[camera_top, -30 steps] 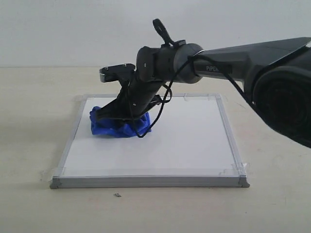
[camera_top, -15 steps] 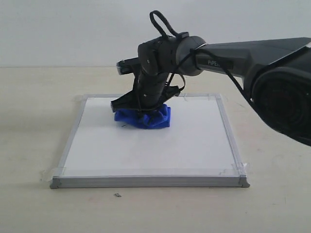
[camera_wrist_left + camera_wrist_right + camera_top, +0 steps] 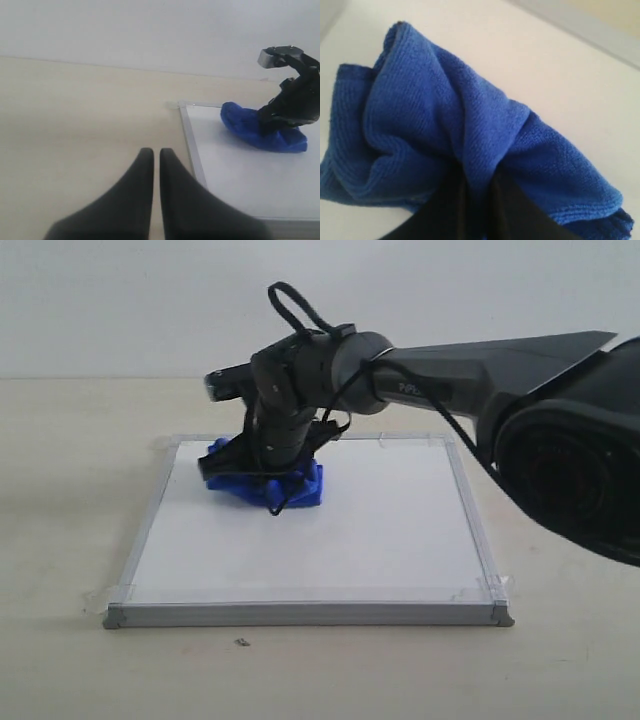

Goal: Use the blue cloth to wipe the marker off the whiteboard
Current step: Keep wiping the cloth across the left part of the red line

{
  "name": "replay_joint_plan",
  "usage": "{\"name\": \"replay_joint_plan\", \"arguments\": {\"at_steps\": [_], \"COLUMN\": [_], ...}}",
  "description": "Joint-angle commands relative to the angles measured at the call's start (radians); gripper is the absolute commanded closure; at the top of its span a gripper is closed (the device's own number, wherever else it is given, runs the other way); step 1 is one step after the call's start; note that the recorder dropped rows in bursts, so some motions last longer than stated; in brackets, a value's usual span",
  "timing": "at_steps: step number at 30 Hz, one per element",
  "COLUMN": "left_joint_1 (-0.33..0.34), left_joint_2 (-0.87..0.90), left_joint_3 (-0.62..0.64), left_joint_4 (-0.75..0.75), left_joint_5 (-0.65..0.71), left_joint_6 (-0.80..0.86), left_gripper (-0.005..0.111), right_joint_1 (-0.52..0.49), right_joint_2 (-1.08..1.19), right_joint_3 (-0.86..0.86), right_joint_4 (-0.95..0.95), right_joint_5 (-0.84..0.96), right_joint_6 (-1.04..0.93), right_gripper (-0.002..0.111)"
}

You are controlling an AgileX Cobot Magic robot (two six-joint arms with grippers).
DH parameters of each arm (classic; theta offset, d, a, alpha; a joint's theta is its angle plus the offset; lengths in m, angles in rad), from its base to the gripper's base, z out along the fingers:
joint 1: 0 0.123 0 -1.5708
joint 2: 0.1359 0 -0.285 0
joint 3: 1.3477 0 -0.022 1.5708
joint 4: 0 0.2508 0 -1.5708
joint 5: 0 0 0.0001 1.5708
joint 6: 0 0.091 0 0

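Blue cloth [image 3: 265,487] pinched in right tool [image 3: 268,465], pressed on whiteboard [image 3: 380,530]. Wiping step now. Left tool [image 3: 152,157] clenched, empty, aside. Next: push down, rub across.

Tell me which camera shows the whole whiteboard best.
The exterior view: the flat white whiteboard with silver-grey frame shows whole, all four corners. The left wrist view catches one corner; the right wrist view only bare surface and a stretch of frame and table around the bright blue fluffy cloth.
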Motion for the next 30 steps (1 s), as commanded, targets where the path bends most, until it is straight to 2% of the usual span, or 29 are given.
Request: {"name": "replay_joint_plan", "arguments": {"at_steps": [1, 3, 8, 11, 14, 19, 21, 23, 30], "left_joint_1": [0.002, 0.002, 0.002, 0.002, 0.002, 0.002, 0.002, 0.002, 0.002], "left_joint_2": [-0.003, -0.003, -0.003, -0.003, -0.003, -0.003, -0.003, -0.003, -0.003], "left_joint_3": [0.004, 0.004, 0.004, 0.004, 0.004, 0.004, 0.004, 0.004, 0.004], "left_joint_4": [-0.005, -0.005, -0.005, -0.005, -0.005, -0.005, -0.005, -0.005, -0.005], "left_joint_5": [-0.003, -0.003, -0.003, -0.003, -0.003, -0.003, -0.003, -0.003, -0.003], "left_joint_6": [0.002, 0.002, 0.002, 0.002, 0.002, 0.002, 0.002, 0.002, 0.002], "left_gripper": [0.102, 0.102, 0.102, 0.102, 0.102, 0.102, 0.102, 0.102, 0.102], "right_joint_1": [-0.064, -0.062, -0.014, 0.016, 0.016, -0.019, -0.032, -0.032, 0.000], "right_joint_2": [0.012, 0.012, 0.012, 0.012, 0.012, 0.012, 0.012, 0.012, 0.012], "right_joint_3": [-0.001, -0.001, -0.001, -0.001, -0.001, -0.001, -0.001, -0.001, -0.001], "right_joint_4": [-0.030, 0.046, 0.365, 0.447, 0.397, 0.062, 0.062, 0.090, 0.326], "right_joint_5": [0.053, 0.049, 0.020, 0.020, 0.014, 0.007, 0.033, 0.056, 0.113], "right_joint_6": [0.083, -0.002, -0.428, -0.559, -0.517, -0.055, -0.023, -0.067, -0.524], "right_gripper": [0.108, 0.108, 0.108, 0.108, 0.108, 0.108, 0.108, 0.108, 0.108]}}
